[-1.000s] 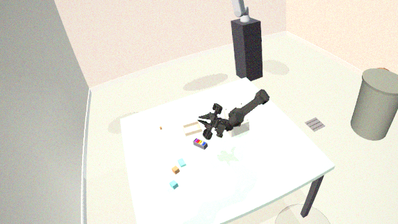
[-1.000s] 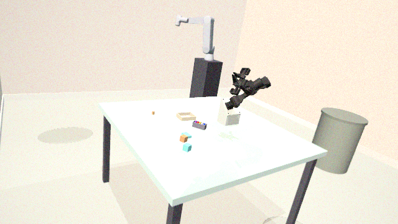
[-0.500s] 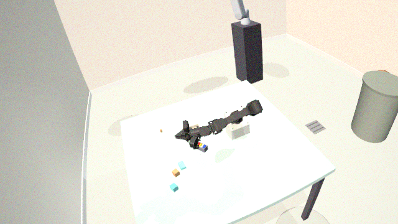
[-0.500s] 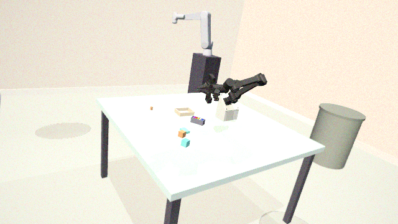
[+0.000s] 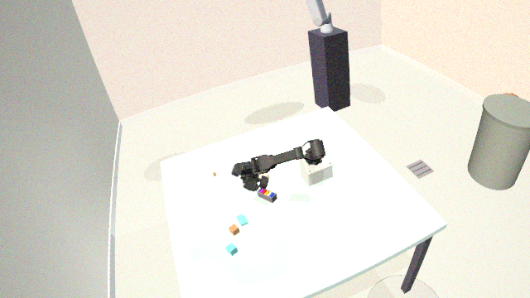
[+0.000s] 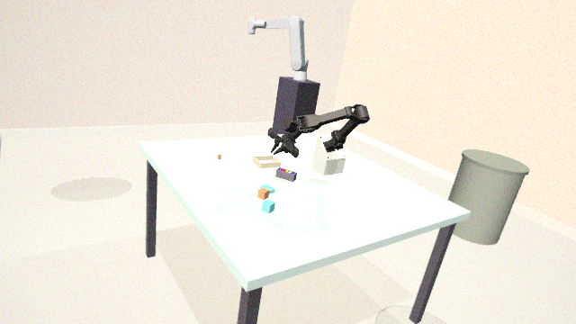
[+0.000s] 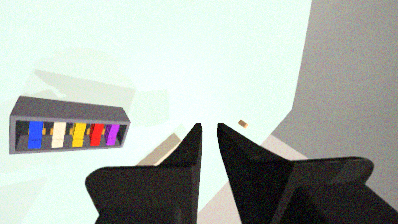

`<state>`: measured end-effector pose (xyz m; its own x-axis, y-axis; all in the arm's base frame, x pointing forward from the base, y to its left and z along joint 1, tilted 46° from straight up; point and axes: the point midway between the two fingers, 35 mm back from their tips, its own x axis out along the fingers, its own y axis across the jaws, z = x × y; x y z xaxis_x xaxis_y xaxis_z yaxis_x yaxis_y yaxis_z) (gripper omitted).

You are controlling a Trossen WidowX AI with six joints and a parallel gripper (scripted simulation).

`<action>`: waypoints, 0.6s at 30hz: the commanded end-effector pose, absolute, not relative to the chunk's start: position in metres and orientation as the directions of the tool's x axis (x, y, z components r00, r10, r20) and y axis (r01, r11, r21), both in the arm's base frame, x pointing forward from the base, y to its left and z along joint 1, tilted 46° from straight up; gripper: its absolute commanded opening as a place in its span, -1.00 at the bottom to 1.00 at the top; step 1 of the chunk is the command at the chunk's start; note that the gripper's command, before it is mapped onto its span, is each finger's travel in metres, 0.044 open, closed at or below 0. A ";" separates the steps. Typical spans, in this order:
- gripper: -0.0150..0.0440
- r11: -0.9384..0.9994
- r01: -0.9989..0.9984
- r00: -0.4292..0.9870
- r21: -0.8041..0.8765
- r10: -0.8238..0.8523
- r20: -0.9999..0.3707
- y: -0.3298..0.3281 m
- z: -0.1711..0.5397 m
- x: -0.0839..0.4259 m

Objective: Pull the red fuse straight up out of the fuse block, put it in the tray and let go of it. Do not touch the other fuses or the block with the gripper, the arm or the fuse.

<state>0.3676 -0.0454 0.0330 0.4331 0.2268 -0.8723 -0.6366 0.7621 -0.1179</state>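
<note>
The grey fuse block (image 5: 267,196) sits on the white table and holds several coloured fuses; it also shows in the exterior view (image 6: 286,174) and at the left of the wrist view (image 7: 67,125). The red fuse (image 7: 96,135) stands in the block between a yellow one and a purple one. The shallow tan tray (image 6: 266,161) lies just behind the block; its edge shows under my fingers in the wrist view (image 7: 165,150). My gripper (image 6: 283,150) hovers above the tray, a little behind the block, also seen in the top view (image 5: 257,181). Its fingers are nearly shut with nothing between them.
Two cyan cubes (image 5: 242,219) (image 5: 231,249) and an orange cube (image 5: 233,229) lie in front of the block. A tiny orange piece (image 5: 214,174) lies at the far left. My white base (image 5: 317,171) stands to the right. A dark pillar (image 5: 329,68) and a grey bin (image 5: 501,141) stand off the table.
</note>
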 end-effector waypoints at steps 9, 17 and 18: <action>-0.29 0.652 -0.468 0.098 0.596 0.709 -0.698 -0.006 -0.023 0.294; -0.29 0.652 -0.468 0.098 0.596 0.709 -0.698 -0.004 -0.025 0.295; -0.29 0.652 -0.468 0.098 0.596 0.709 -0.698 -0.004 -0.026 0.295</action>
